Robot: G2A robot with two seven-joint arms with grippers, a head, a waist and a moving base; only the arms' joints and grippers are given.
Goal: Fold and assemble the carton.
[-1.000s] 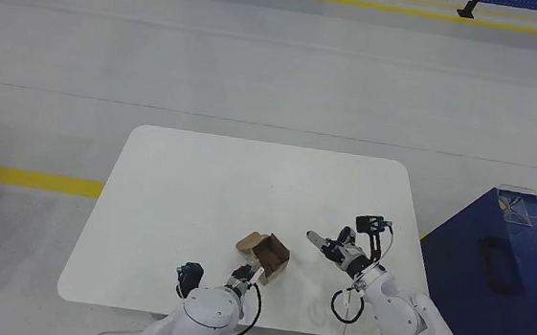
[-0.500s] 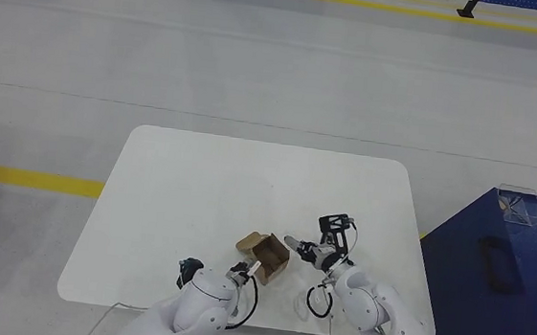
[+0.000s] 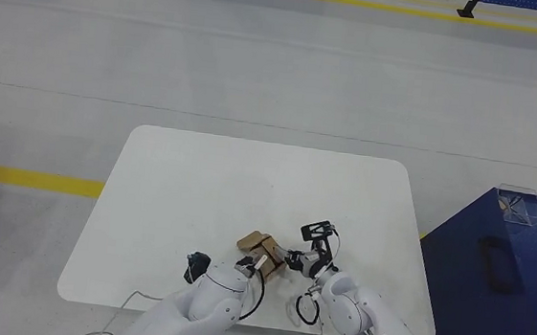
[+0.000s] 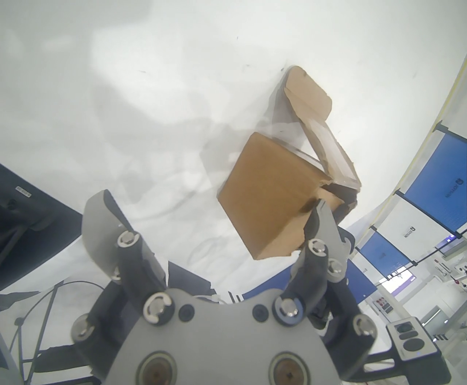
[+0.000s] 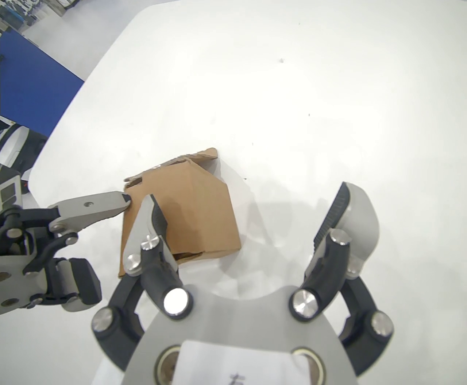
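Carton [image 3: 263,251], small and brown, low in the top view and slightly right of centre, resting on the white table [image 3: 200,181] close to its near edge. Only partly formed: body squared up into a box shape, one end flap [image 4: 310,94] hanging open and splayed toward the table, the opposite end gaping with a ragged edge in the right wrist view. Flanked by both arms, one from the lower left and one from the lower right of the top view. Left gripper [image 4: 213,206] spread wide and clamping nothing, one fingertip [image 5: 105,205] set at a corner of the box and apparently touching it, the other well off to the side over bare table; likely placed there to brace the box against sliding or collapsing during folding. Right gripper [image 5: 248,195] likewise spread wide and empty, one finger just over the box's side, the other over bare table beside it; seemingly lined up to push a wall or flap from the opposite side. Probably a matter of steadying with one side and tucking with the other. Well short of finished, judging by the loose flap. Worth noting as a risk: light cardboard, easy to shove across the smooth top or to crush at a corner under a hard press.
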